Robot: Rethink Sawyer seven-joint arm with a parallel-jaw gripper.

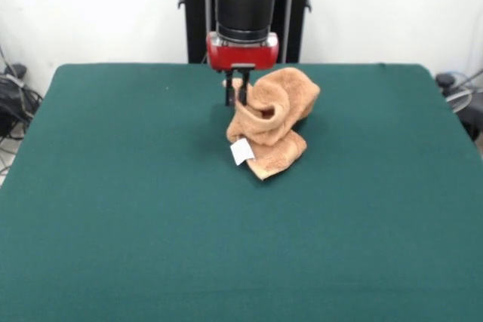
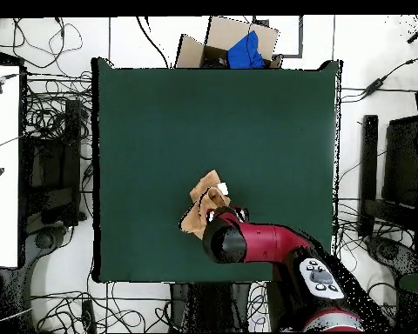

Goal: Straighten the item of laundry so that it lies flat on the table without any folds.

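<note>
The peach-orange towel (image 1: pixel 275 115) is bunched and twisted on the dark green table (image 1: pixel 113 201), a little beyond the table's middle. Its upper part is raised and curls over; its lower part rests folded on the table, with the white tag (image 1: pixel 241 151) at its front left. My gripper (image 1: pixel 236 94) comes down from above at the towel's left side, shut on a corner of the cloth. In the overhead view the crumpled towel (image 2: pixel 202 207) lies near the table's (image 2: pixel 160 113) lower middle, partly under my red arm (image 2: pixel 265 243), which hides the gripper.
A cardboard box holding something blue (image 2: pixel 239 43) stands past the table's top edge in the overhead view. Cables and equipment (image 2: pixel 51 174) lie on the floor around the table. The robot's pedestal (image 1: pixel 196 13) stands behind the far edge.
</note>
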